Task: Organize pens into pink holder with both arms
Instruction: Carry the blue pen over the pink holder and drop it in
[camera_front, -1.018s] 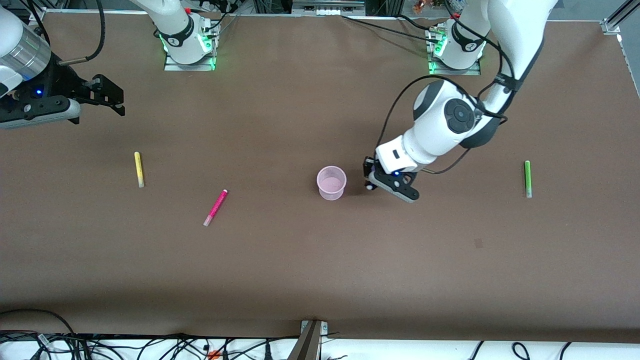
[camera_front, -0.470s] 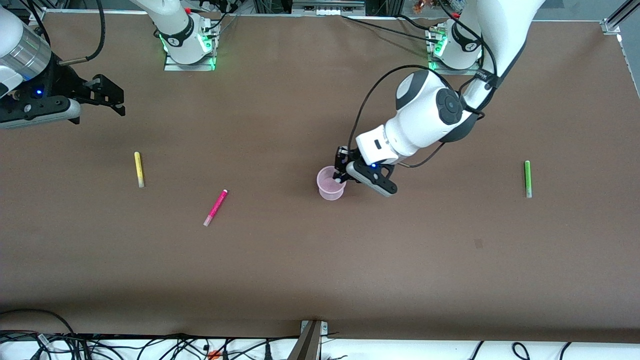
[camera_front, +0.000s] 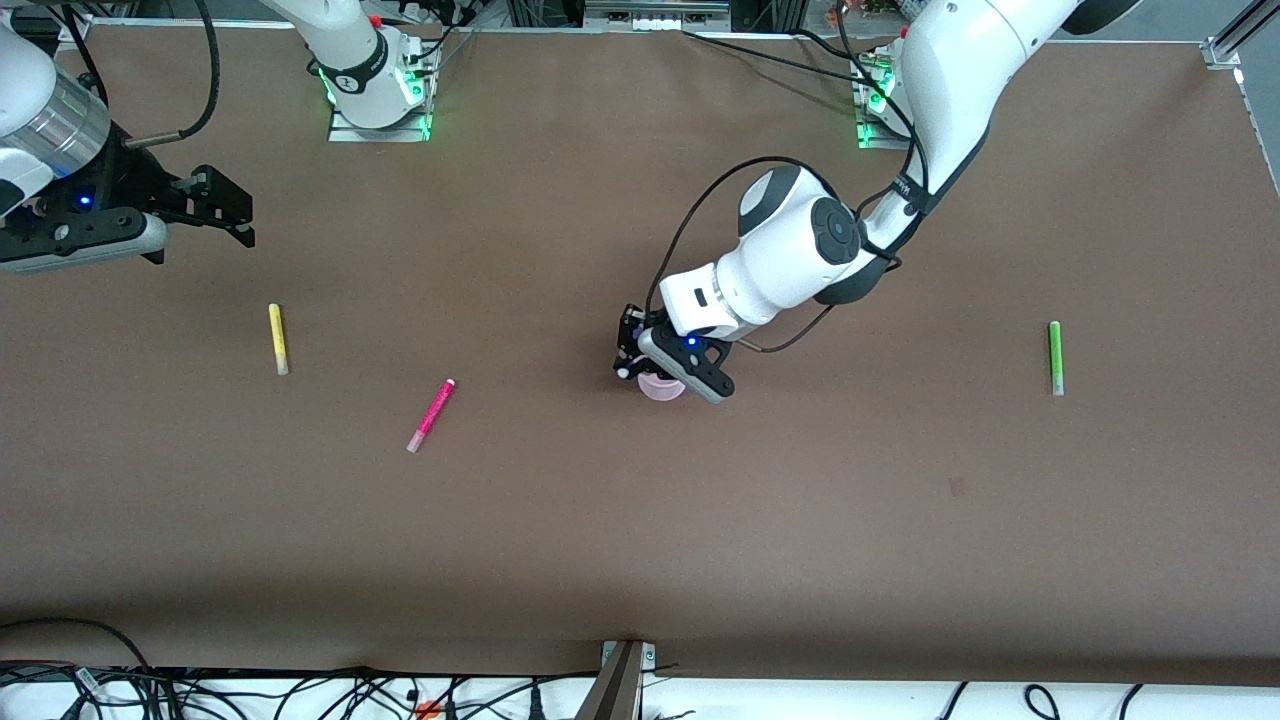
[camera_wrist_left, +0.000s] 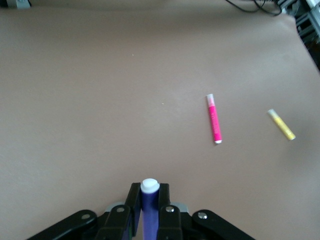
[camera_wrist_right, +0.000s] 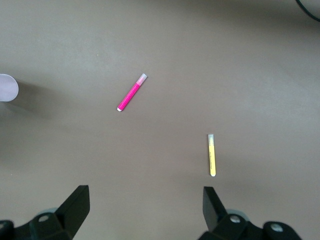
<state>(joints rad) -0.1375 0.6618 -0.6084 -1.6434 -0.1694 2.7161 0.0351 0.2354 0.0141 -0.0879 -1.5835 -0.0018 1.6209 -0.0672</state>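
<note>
Purple pen (camera_wrist_left: 149, 210) upright in left gripper (camera_wrist_left: 148, 216) (white end up), over pink holder (camera_front: 661, 388).

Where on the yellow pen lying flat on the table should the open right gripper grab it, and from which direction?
Grip the yellow pen at mid-barrel, coming straight down from above with the fingers across its width. It lies flat with bare table all around, and the right gripper is open, probably wide enough.

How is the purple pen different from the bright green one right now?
The purple pen is dark and stands clamped in the left gripper over the pink holder; the green pen is bright and lies untouched on the table toward the left arm's end. Both are slim sticks with a pale end.
</note>
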